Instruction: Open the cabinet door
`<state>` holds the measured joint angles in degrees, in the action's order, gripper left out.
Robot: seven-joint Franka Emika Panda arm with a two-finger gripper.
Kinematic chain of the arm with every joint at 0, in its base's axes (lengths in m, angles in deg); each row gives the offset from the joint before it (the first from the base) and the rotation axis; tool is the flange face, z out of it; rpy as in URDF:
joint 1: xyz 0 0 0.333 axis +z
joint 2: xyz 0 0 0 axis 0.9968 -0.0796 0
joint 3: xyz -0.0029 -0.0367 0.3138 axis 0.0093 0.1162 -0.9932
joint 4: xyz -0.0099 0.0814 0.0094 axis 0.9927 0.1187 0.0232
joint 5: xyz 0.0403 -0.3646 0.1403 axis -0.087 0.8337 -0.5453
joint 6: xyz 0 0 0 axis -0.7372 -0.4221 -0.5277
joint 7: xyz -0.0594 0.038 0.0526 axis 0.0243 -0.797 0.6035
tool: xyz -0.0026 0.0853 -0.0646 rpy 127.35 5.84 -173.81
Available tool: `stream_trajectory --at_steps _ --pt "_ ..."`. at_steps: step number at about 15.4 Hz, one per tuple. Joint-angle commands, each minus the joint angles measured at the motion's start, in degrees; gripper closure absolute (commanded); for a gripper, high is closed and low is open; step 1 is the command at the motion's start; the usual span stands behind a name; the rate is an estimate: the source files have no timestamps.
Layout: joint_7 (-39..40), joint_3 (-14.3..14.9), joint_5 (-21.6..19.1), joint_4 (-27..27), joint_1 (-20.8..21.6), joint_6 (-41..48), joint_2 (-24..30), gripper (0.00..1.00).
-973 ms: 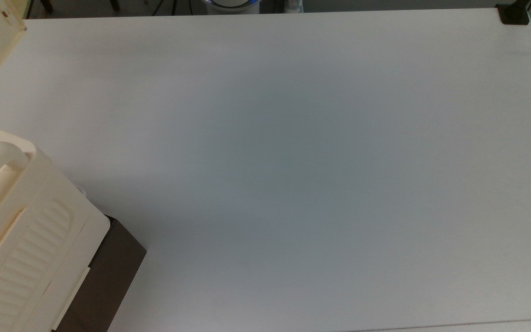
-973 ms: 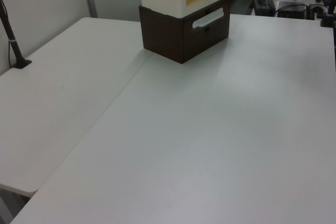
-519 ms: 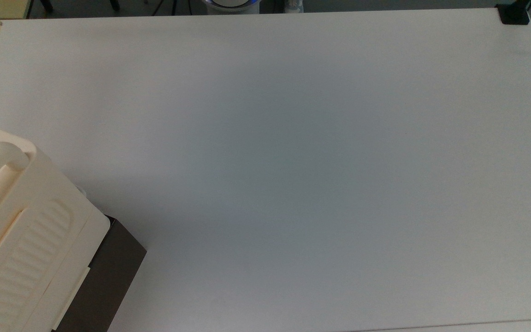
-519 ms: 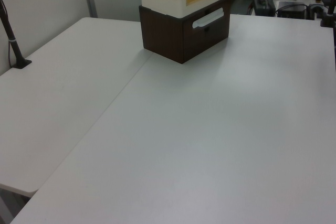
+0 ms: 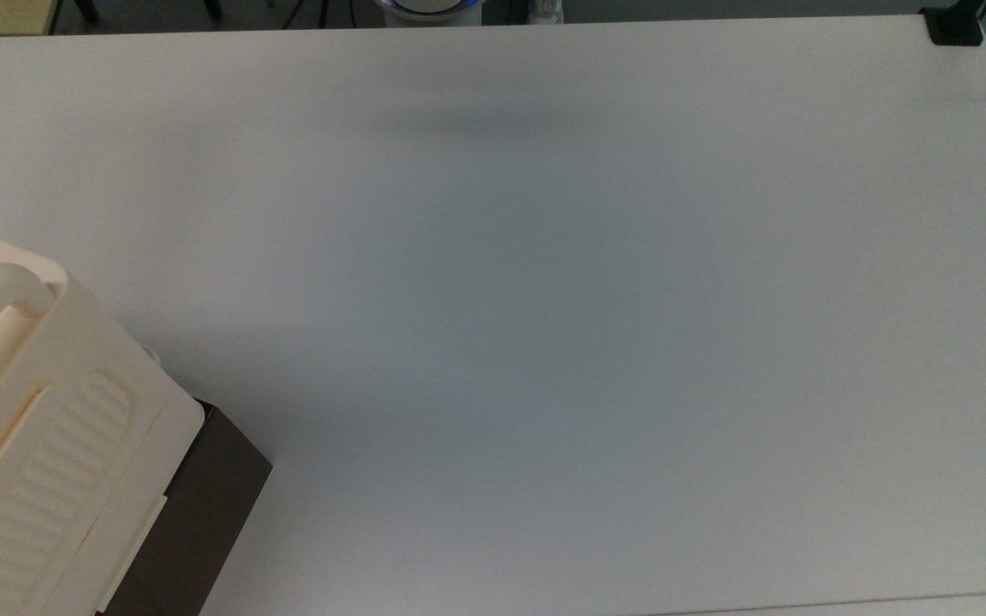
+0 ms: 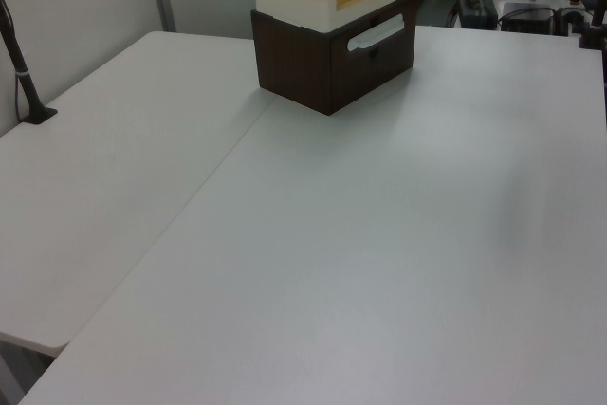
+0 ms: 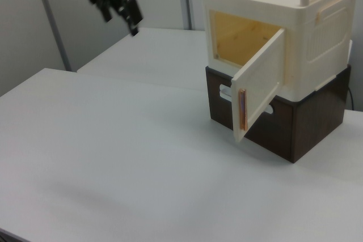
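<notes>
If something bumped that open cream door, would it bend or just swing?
Probably swing: the cabinet door hangs open at an angle from the cabinet, so it likely turns freely. It looks like thin plastic, so probably light and slightly flexible. The cabinet sits atop a dark brown block; hard shoves might shift it.

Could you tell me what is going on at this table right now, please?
Nothing is being handled at this moment. The cabinet sits on a dark brown block on the white table, and the cabinet door stands swung open, showing the yellowish inside. The gripper hangs in the air, well away from the door, at the right view's upper left, holding nothing. Opening the door looks done.
</notes>
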<state>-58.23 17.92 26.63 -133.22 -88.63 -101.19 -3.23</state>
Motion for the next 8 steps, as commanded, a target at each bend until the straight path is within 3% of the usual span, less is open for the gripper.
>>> stream_trajectory --at_steps 1,8 --pt "-0.84 0.57 1.83 -5.84 4.68 0.49 0.58 0.0" --pt "8.04 0.04 9.21 -6.9 5.13 -0.13 -1.96 0.0"
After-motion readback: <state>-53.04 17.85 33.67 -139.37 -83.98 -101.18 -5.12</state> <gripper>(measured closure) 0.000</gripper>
